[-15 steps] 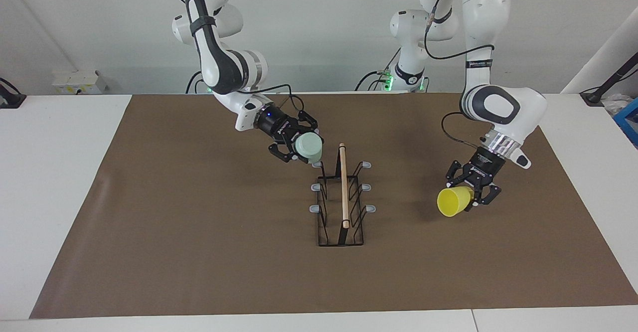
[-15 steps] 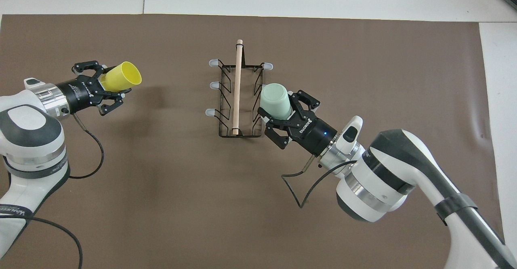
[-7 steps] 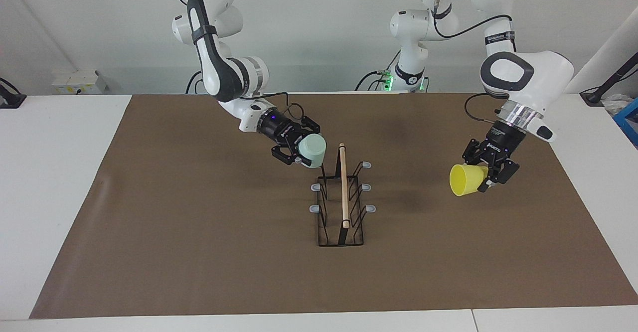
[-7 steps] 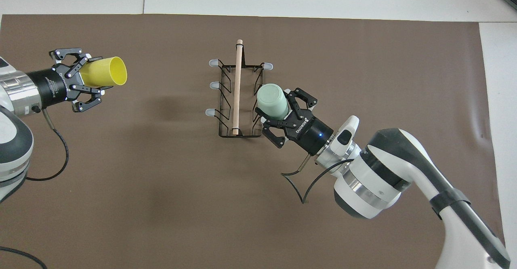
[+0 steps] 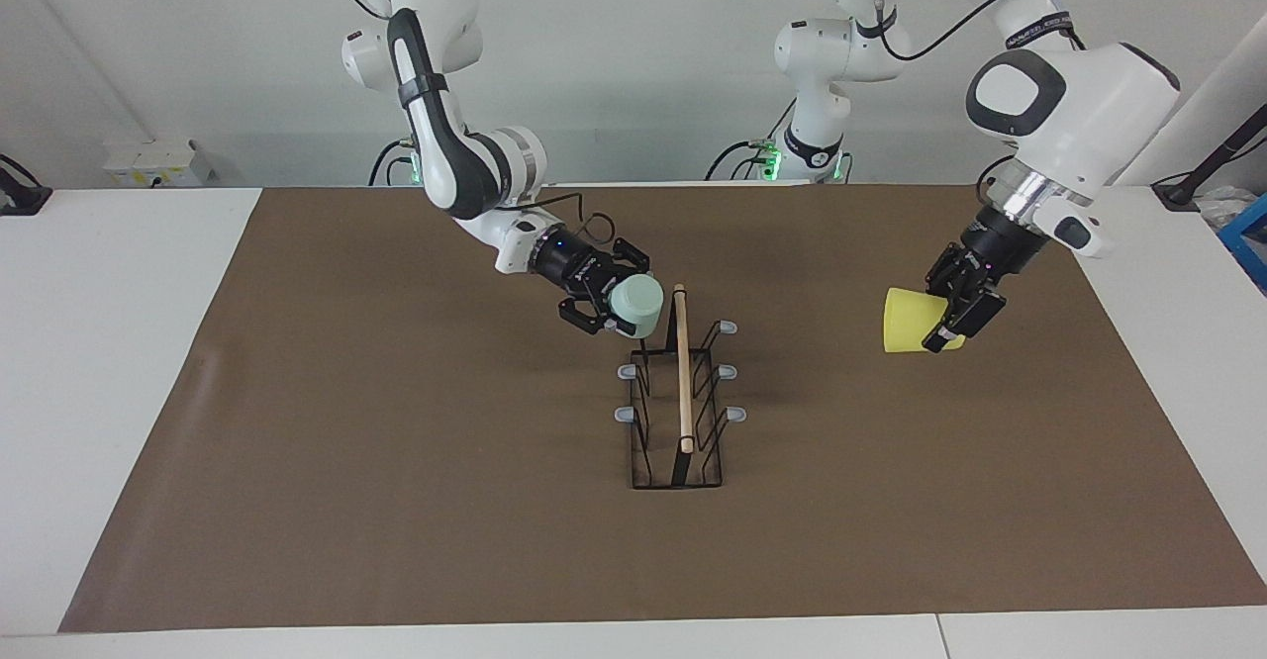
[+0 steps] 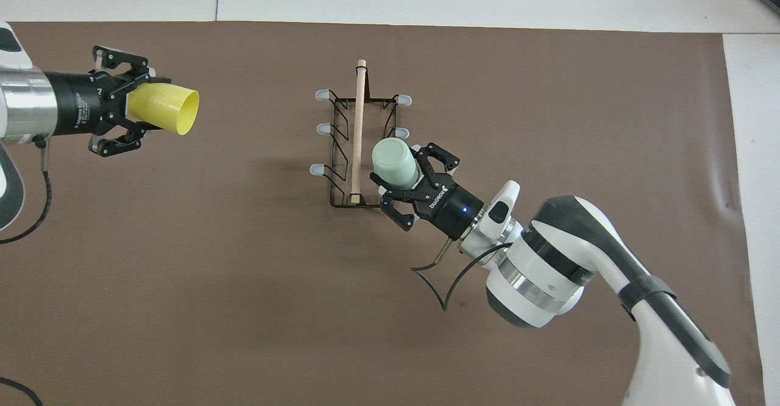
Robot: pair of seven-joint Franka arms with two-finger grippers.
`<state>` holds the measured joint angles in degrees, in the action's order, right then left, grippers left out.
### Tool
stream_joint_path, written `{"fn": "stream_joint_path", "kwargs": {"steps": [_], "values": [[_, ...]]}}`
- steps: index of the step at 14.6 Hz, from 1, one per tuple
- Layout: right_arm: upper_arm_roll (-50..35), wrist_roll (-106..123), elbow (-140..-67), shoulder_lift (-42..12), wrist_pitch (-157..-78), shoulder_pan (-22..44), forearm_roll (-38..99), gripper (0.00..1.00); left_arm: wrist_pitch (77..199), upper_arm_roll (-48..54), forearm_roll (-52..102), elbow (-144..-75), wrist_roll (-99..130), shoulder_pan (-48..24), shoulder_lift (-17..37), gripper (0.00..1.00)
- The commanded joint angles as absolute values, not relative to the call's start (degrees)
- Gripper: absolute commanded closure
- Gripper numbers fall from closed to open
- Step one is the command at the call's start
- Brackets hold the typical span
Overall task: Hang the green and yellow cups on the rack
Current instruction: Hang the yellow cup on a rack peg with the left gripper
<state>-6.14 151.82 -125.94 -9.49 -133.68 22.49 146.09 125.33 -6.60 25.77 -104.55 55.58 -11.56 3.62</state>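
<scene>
The black wire rack (image 5: 680, 412) with its wooden rod stands mid-mat, also in the overhead view (image 6: 358, 144). My right gripper (image 5: 616, 307) is shut on the mint green cup (image 5: 636, 305) and holds it over the rack's peg nearest the robots on the right arm's side. The cup's closed bottom points at the rod (image 6: 395, 162); that peg is hidden. My left gripper (image 5: 948, 317) is shut on the yellow cup (image 5: 909, 321) and holds it in the air over the mat at the left arm's end. The cup's mouth faces the rack (image 6: 164, 108).
A brown mat (image 5: 396, 461) covers most of the white table (image 5: 119, 362). A small white box (image 5: 148, 160) sits at the right arm's end by the wall, and a blue bin (image 5: 1249, 235) at the left arm's end.
My right gripper has carried the green cup in toward the rack's rod, over the near peg. My left gripper has risen with the yellow cup and turned it level, mouth toward the rack.
</scene>
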Motion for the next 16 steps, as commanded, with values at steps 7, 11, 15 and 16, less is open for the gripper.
{"fn": "stream_joint_path", "kwargs": {"steps": [7,11,15,16], "values": [[-5.98,160.31,-124.98,-13.44,-130.17,21.36,150.73,1.00,124.10,-7.12,9.60,-101.51,60.20,-23.89,4.92,1.00],[-6.06,161.37,-125.24,-15.12,-130.34,21.53,151.00,1.00,124.10,-7.12,-1.40,-102.48,61.43,-29.52,4.57,1.00],[-6.15,161.19,-126.03,-15.03,-131.57,21.62,151.70,0.00,130.76,-7.12,-10.26,-107.56,63.80,-34.62,3.61,1.00],[-6.15,161.19,-126.30,-14.86,-131.14,21.62,151.70,0.00,131.83,-7.12,-12.46,-108.62,64.24,-35.67,3.69,1.00]]}}
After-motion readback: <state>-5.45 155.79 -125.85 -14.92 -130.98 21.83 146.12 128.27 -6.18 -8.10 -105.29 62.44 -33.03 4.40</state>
